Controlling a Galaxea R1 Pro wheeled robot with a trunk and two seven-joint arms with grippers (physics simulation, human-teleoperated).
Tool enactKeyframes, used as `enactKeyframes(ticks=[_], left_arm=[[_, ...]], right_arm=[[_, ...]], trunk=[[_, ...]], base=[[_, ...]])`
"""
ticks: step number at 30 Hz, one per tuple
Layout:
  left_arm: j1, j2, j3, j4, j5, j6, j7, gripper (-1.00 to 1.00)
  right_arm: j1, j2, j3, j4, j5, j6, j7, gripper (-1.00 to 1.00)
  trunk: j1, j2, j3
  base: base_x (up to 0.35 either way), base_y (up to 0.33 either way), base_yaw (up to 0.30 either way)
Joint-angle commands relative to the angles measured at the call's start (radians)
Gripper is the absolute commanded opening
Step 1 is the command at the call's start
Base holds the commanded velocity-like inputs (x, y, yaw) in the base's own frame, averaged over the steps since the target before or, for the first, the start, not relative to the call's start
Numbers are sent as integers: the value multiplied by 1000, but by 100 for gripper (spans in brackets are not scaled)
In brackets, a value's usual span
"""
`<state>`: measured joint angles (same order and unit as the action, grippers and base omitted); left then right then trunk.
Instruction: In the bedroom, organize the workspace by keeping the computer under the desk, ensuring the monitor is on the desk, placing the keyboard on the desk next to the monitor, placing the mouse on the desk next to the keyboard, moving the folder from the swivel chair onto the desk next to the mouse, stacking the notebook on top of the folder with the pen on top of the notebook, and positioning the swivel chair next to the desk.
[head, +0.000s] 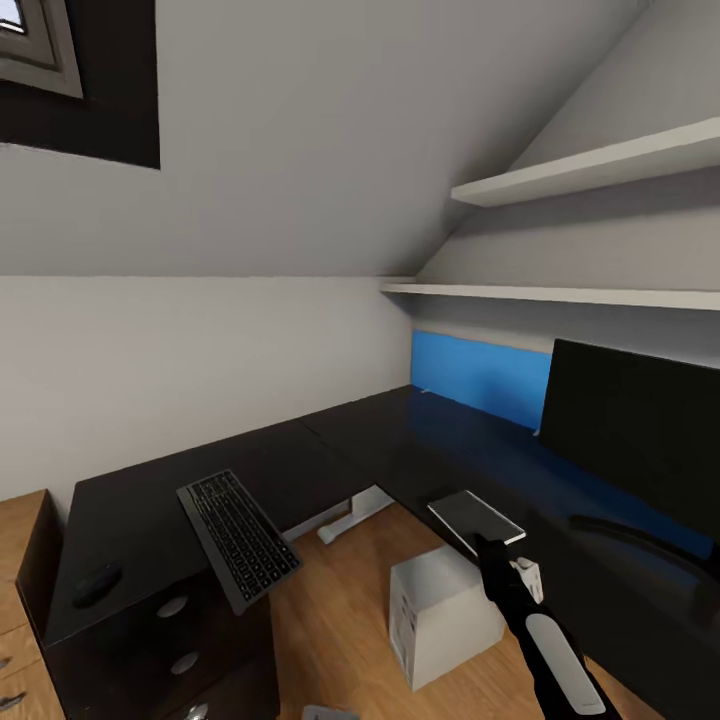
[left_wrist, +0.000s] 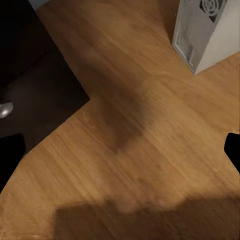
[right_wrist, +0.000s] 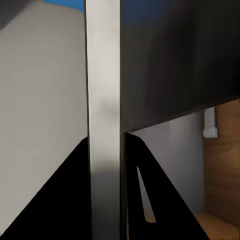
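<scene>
1. Right claw (head: 487, 548): black fingers closed on the near edge of the notebook (head: 476, 517), a thin grey slab with a pale rim. In the right wrist view the notebook (right_wrist: 104, 125) stands edge-on between the two dark fingers (right_wrist: 60, 200), clamped.
2. Notebook held over the front edge of the table (head: 400, 440), roughly level. Whether it rests on the black top or hangs just above it, cannot tell.
3. Right arm (head: 555, 650) rises from the lower right of the head view, black with a white panel.
4. Left claw: dark finger tips (left_wrist: 10, 155) at opposite edges of the left wrist view, wide apart, with nothing between them. Bare wood floor (left_wrist: 130, 150) lies beyond them.
5. Computer (head: 440, 615): white box standing on the floor in the inner corner of the L-shaped table, just below and in front of the notebook. The left wrist view shows its vented side (left_wrist: 205, 30).
6. Keyboard (head: 238, 538): on the left wing of the table, lying slantwise, its near end jutting over the front edge.
7. Mouse (head: 97, 583): small dark oval on the same wing, left of the keyboard, apart from it, near the table's front edge.
8. Monitor (head: 635, 435): wide black screen on the right wing, its back toward the blue back panel (head: 480, 378).
9. Drawers with round silver knobs (head: 172, 606) sit under the left wing; one knob (left_wrist: 5, 109) in the left wrist view.
10. Two white wall shelves (head: 590, 170) above the right wing, under the sloped ceiling.
</scene>
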<state>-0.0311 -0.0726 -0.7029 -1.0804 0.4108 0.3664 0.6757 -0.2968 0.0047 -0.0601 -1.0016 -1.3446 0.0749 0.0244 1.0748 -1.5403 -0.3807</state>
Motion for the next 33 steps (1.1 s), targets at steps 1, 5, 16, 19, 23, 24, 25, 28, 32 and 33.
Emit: enactKeyframes(ticks=[1,5,16,19,23,24,25,28,32,33], left_arm=[[-2,2,3,32,6,0,7,100],[-1,5,27,167,4,-104,5,100],[-2,0,23,319,-2,-288,3,100],[-2,0,23,325,-3,-300,2,100],[-1,0,23,329,-3,-308,2,100],[-1,0,23,329,-3,-309,2,100],[-2,0,23,329,-3,-310,2,100],[-1,1,24,331,-1,-321,2,100],[-2,3,27,332,2,-359,3,100],[-1,3,27,332,2,-362,3,100]], right_arm=[[-1,1,10,0,-10,5,2,-100],[-1,1,100,1,-7,3,2,-100],[-1,1,193,3,-7,-18,6,-100],[-1,1,208,4,-7,-20,6,-100],[-1,2,223,6,-8,-20,6,-100],[-1,2,226,6,-8,-20,6,-100],[-1,3,229,6,-9,-20,6,-100],[0,2,238,6,-9,-19,7,-100],[0,-1,250,2,-11,-10,7,-100],[0,-1,250,2,-10,-10,7,-100]], trunk=[[0,-1,-1],[0,-1,1],[0,-1,7],[0,-1,7],[0,-1,7],[0,-1,7],[0,-1,7],[0,-1,7],[0,-1,7],[0,-1,7]], base=[[0,0,209],[0,0,234],[0,-71,259],[0,-261,275],[0,-296,278],[0,-305,279],[0,-307,275],[0,-309,177],[0,-202,26],[0,-95,12]])
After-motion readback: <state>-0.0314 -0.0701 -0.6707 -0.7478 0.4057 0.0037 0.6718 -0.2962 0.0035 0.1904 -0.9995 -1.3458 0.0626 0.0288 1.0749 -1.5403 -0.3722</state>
